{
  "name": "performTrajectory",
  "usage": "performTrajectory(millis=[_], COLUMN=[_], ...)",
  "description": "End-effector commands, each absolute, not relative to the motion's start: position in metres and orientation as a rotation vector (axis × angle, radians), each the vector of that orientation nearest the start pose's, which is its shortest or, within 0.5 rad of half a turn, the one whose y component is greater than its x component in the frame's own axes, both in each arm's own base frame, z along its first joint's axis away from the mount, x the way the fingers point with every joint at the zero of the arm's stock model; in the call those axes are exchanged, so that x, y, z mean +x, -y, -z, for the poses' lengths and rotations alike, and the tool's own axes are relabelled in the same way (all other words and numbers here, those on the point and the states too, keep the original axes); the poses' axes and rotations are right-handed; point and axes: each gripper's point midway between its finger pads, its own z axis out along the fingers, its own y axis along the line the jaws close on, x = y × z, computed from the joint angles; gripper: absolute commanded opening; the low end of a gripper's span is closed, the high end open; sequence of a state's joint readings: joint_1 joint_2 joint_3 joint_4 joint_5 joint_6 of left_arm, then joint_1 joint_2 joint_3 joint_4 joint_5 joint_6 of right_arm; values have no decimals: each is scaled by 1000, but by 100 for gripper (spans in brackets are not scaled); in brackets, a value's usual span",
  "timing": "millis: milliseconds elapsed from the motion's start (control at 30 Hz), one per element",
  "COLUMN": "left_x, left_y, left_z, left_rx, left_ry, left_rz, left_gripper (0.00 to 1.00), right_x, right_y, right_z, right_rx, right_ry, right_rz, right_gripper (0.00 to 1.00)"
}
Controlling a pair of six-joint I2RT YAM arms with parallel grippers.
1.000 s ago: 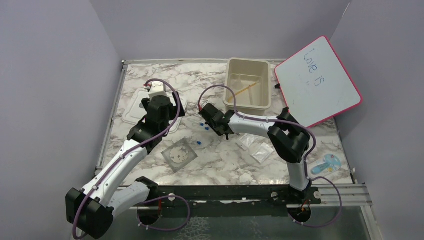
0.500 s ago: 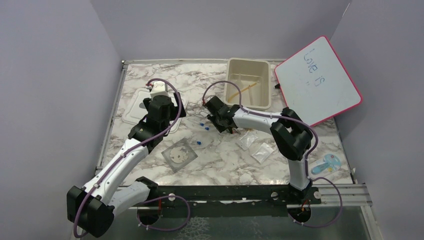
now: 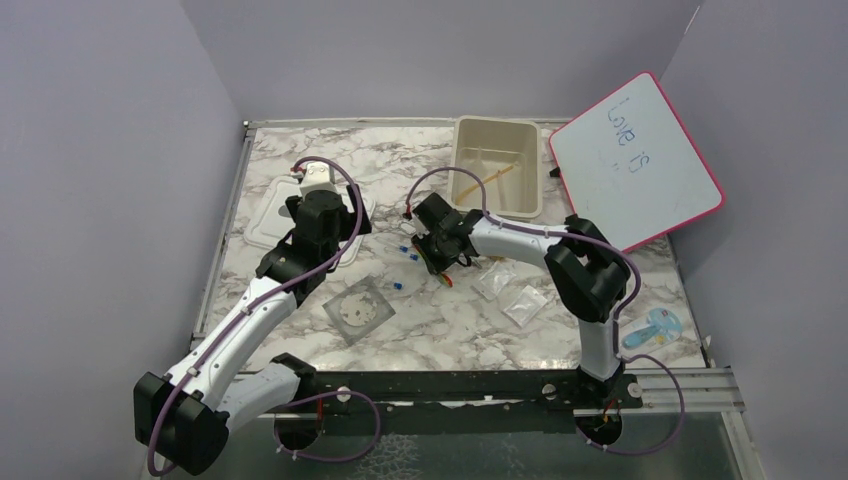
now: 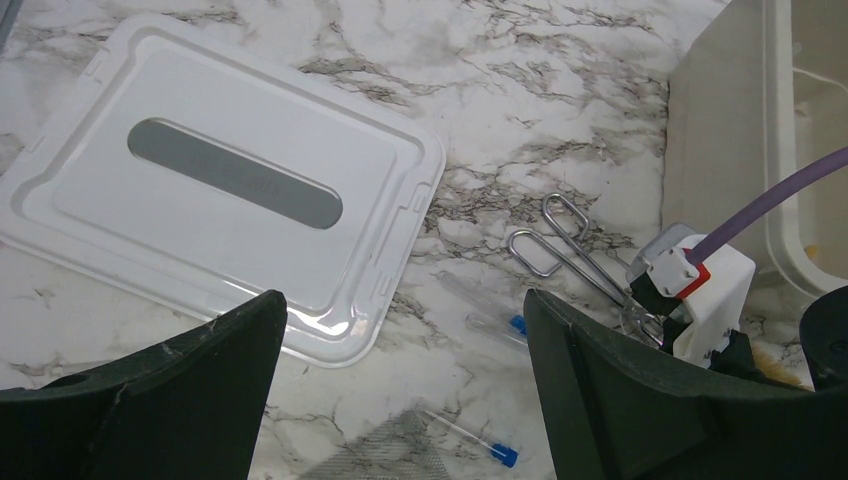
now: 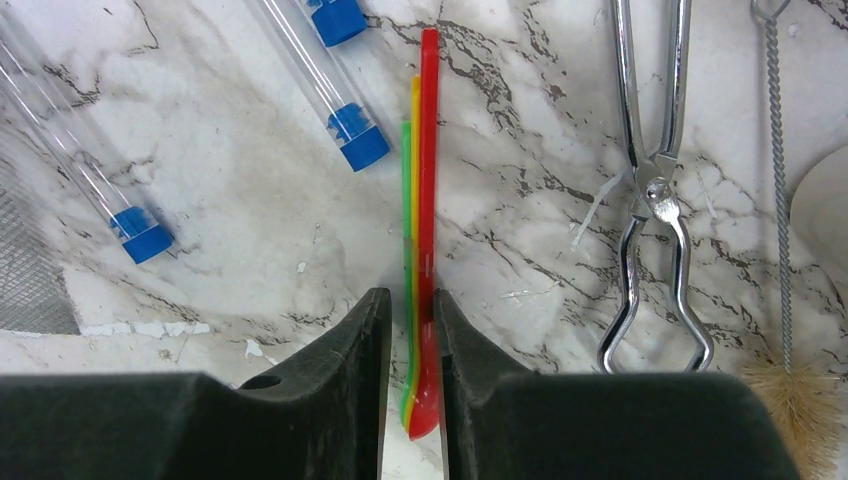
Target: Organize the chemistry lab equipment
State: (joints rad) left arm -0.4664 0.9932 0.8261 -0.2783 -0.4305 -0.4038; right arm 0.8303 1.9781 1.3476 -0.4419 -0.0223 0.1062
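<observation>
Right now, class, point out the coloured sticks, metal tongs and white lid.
coloured sticks [image 5: 428, 170]: right wrist view, red stick's shaft.
metal tongs [image 5: 655, 190]: right wrist view, pivot.
white lid [image 4: 235, 182]: left wrist view, grey centre strip.

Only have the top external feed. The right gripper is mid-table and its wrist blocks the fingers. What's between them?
Observer: The right gripper is part open around a stack of thin red, yellow and green plastic sticks, near their rounded ends.
Operator: What's beside the sticks?
Observer: Clear tubes with blue caps lie on one side and thin metal wire tongs on the other. Neither touches the sticks.
Operator: Left jaws?
Observer: The left gripper is open and empty, by a corner of the flat white plastic lid.
</observation>
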Motion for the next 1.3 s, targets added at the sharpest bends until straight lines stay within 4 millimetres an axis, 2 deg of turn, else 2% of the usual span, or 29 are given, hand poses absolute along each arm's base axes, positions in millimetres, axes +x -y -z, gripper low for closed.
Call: performTrajectory(millis=[0, 133, 300, 367, 433, 533, 667, 967, 1133, 1267], left_x=[321, 321, 321, 321, 321, 321, 320, 320, 320, 320], left_y=[98, 97, 97, 97, 97, 97, 97, 98, 98, 99], left_z=[-230, -231, -231, -230, -231, -232, -233, -235, -235, -234], left_rx=[-210, -212, -214, -212, -211, -213, -214, -212, -209, -207], left_ry=[-1932, -1928, -1928, -1930, -1929, -1925, -1921, -1917, -1918, -1921], left_rz=[169, 165, 164, 165, 166, 167, 169, 176, 181, 184], left_gripper=[91, 91, 91, 91, 91, 91, 91, 91, 91, 91], right_x=[284, 283, 287, 286, 286, 287, 294, 308, 318, 335], right_y=[-316, -316, -304, -301, -300, -304, -311, -323, -319, -308], right_z=[-9, 0, 10, 13, 13, 3, -26, -120, -166, -202], right_rx=[-945, -965, -959, -969, -959, -927, -871, -736, -654, -578], right_ry=[-2591, -2603, -2595, -2593, -2598, -2576, -2506, -2275, -2166, -2088], right_rz=[-236, -200, -43, -5, 2, -30, -95, -250, -270, -266], right_gripper=[28, 29, 27, 23, 14, 7, 8, 8, 9, 10])
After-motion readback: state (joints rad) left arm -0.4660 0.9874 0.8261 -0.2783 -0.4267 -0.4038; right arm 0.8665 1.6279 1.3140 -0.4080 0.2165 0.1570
